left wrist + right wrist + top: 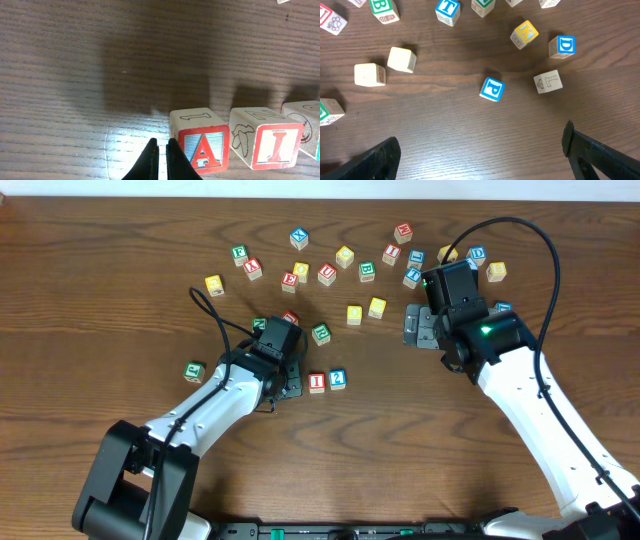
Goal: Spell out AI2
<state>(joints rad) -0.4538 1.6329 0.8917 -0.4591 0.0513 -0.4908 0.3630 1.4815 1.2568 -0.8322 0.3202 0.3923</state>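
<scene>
Robot lab tabletop, dark wood-grain table (90,250), two white robot arms (530,395), scattered alphabet cubes (345,256)

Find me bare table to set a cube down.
Free: the stretch below the I cube and 2 cube, between left arm and right arm; also the far-left table. Crowded: the cube scatter along the top edge.

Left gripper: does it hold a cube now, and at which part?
Nothing is held. The left gripper is shut with nothing between its fingers, beside the red A cube.

arms (540,400) white | joints (130,480) black | cables (512,220) black | left claw (162,142) black
</scene>
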